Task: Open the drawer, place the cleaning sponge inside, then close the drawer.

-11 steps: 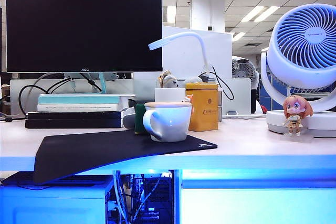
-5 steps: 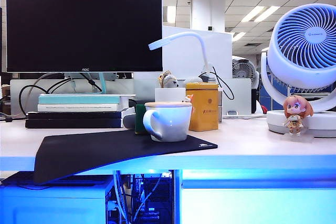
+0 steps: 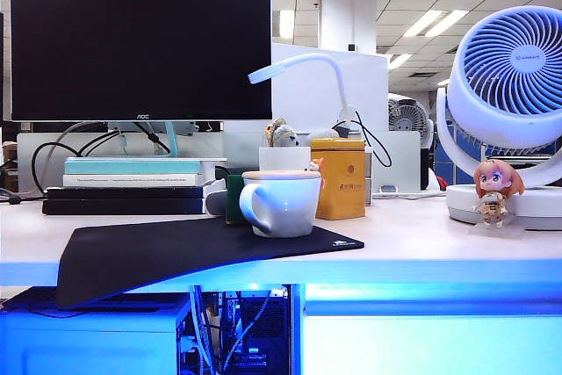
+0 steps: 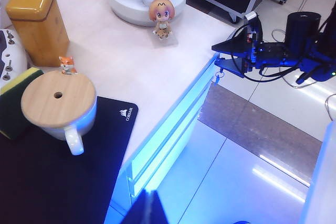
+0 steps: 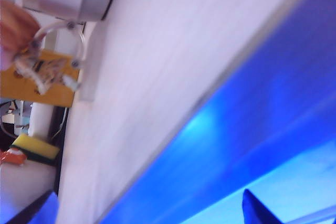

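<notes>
Exterior view shows no change across the last second: mug (image 3: 281, 203), yellow tin box (image 3: 338, 178), black mouse mat (image 3: 176, 250) and figurine (image 3: 494, 191) sit exactly where they did, and neither arm enters this view. That means the task has not visibly advanced; the drawer (image 3: 430, 340), the pale blue-lit front under the tabletop (image 3: 439, 234) at about 5 o'clock in this view, is fully shut and the opening step looks yet to start. The cleaning sponge (image 4: 16, 103) stands on its edge on the tabletop touching the mug's far side, green layer facing the table's front with yellow foam behind; in the exterior view only a dark green sliver shows at the mug's 9 o'clock. The left end effector (image 4: 149, 208) hangs high over the tabletop's front edge with its dark fingertips pressed together and nothing between them. The right end effector (image 5: 152, 211) is close under the tabletop edge, facing the glowing drawer front, its two dark fingertips spread as wide as they go and empty; from this I judge it is lining up on the drawer's lip. As for containers: the mug is capped by a wooden lid (image 4: 58, 98) with a small hole, so its contents are hidden; the tin box is closed; a white holder (image 3: 283, 157) behind the mug carries a small plush toy; the drawer's inside cannot be seen.
</notes>
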Available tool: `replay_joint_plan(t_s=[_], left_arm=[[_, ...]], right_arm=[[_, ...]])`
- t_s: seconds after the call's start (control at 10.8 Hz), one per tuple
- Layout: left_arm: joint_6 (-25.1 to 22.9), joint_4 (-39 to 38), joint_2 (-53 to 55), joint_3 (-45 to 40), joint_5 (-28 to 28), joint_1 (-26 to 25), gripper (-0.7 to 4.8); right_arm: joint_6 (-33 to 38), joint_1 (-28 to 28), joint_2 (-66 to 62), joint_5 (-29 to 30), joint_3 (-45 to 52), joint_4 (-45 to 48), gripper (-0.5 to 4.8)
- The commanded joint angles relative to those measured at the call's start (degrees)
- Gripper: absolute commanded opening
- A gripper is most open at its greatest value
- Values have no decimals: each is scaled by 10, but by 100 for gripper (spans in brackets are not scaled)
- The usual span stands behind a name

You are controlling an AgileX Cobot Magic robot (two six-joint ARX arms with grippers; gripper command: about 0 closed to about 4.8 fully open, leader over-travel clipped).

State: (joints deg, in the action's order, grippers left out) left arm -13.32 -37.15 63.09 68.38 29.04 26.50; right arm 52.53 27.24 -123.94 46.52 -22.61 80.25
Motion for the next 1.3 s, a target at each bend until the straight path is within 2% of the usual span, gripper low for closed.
replay_joint_plan(t_s=[0.09, 0.65, 0.74, 0.93, 1.3], left_arm=[[-2, 4, -2, 3, 3, 0, -5], [-2, 4, -2, 3, 3, 0, -5], [-2, 4, -2, 3, 3, 0, -5], [-2, 4, -2, 3, 3, 0, -5], [-2, 4, -2, 3, 3, 0, -5]], right_arm=[[0, 0, -2, 13, -9, 10, 479], [19, -2, -3, 26, -39, 10, 479], [45, -23, -4, 18, -68, 9, 479], [49, -33, -4, 15, -80, 9, 479], [44, -33, 2, 62, -80, 10, 479]])
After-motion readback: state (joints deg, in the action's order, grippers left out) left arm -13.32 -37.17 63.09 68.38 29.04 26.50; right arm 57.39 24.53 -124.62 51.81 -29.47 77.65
